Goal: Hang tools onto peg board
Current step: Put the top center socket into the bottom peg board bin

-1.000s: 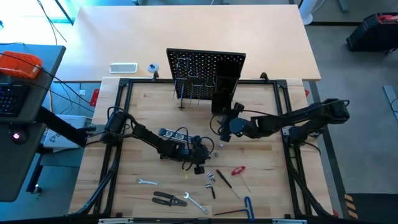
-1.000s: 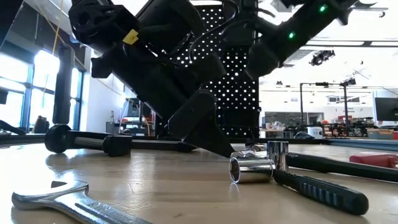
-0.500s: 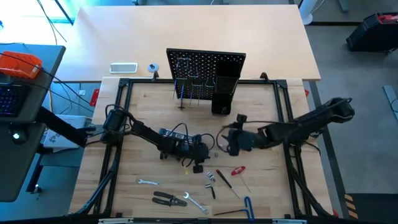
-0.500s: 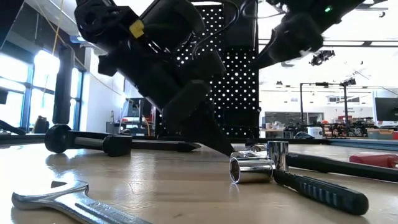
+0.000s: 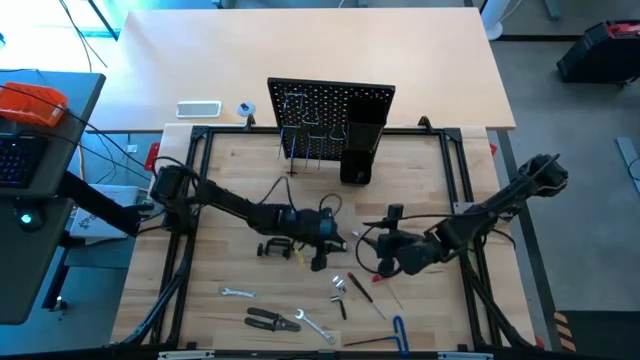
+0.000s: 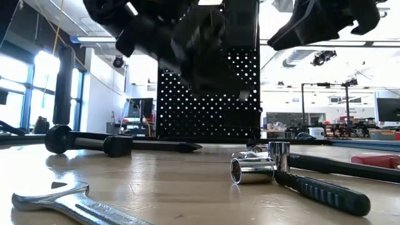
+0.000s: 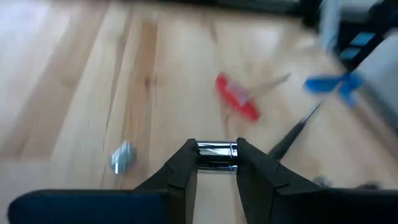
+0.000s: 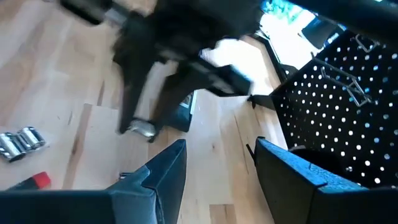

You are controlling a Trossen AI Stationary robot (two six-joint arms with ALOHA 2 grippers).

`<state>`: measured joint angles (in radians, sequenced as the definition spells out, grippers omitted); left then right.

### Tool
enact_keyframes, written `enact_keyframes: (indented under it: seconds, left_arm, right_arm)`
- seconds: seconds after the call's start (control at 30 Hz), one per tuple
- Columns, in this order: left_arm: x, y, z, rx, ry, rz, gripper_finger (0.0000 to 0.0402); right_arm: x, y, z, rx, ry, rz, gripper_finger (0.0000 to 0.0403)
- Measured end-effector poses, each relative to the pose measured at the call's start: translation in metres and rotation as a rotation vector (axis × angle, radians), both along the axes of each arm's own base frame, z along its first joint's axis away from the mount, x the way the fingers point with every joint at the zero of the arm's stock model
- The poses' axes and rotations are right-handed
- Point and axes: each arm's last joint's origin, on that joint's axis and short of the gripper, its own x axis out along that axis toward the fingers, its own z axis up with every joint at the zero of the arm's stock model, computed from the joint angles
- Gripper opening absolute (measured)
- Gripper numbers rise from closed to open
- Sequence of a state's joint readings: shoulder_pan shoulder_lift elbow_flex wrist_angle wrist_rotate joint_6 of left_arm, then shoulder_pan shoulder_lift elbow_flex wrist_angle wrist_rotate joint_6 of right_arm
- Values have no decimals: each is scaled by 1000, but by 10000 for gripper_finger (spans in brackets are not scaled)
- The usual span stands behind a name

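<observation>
We take the peg board (image 5: 331, 110) as our landmark, upright at the bench's (image 5: 230, 170) far edge. Its box holder (image 5: 359, 152) stands at its right end. In front of the board, mid-bench, sits the left pincer (image 5: 322, 252), with the right pincer (image 5: 381, 258) just beside it. Nearer the front edge lie the wrenches (image 5: 315, 328), pliers (image 5: 272, 320), screwdriver (image 5: 383, 273) and hex key (image 5: 400, 333).

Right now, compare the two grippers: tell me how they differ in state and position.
The left gripper is shut on a small silver socket; the right gripper stands open with nothing between its fingers. In the high view the left gripper is lifted over the table's middle, near the loose tools, while the right gripper is to its right, above the red screwdriver. Both are dark and two-fingered.
</observation>
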<state>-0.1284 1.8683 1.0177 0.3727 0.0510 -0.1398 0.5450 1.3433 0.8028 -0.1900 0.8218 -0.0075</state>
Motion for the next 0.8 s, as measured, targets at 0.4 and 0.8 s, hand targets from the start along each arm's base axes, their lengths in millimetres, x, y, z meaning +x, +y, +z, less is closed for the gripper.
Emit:
enact_keyframes:
  seconds: [0.4, 0.8]
  left_arm:
    - [-3, 35, 38, -304, -177, -179, 76]
    - [-3, 41, 42, -354, -200, -211, 76]
  right_arm:
    - [15, 26, -6, -298, -34, 139, 183]
    - [23, 19, -3, -252, -75, 118, 183]
